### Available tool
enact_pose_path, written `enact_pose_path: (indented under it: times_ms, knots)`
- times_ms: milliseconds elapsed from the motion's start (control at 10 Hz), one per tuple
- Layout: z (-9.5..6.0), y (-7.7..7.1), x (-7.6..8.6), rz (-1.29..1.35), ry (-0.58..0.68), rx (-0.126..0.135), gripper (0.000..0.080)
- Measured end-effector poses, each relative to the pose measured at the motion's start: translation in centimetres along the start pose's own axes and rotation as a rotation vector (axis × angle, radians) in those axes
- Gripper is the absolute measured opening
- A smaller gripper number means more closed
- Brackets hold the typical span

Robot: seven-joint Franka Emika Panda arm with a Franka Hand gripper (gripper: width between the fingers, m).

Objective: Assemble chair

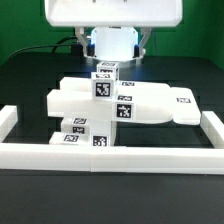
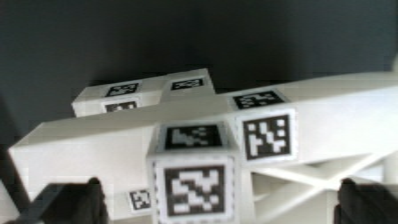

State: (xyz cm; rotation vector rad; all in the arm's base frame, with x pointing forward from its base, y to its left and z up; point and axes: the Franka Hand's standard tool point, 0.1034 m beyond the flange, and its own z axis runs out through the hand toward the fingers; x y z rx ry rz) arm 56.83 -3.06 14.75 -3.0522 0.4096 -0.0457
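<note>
wide-spread gripper (image 2: 205, 200) fingers straddle the chair (image 2: 214, 150) only in wrist view.

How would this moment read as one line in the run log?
gripper: open, over parts | chair: partly built, against rail | held: nothing

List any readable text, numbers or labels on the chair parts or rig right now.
None: no words, numbers or brand marks are readable in either view.
Chair parts: only square black-and-white marker tags, patterns rather than text.
Border rail: blank.
</note>
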Motion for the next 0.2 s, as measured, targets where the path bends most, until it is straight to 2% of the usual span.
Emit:
enact_pose_path:
  times_ms: [200]
  knots:
    - [-2.56, -0.35, 0.12, 0.001, -0.015, 0.021, 0.0649]
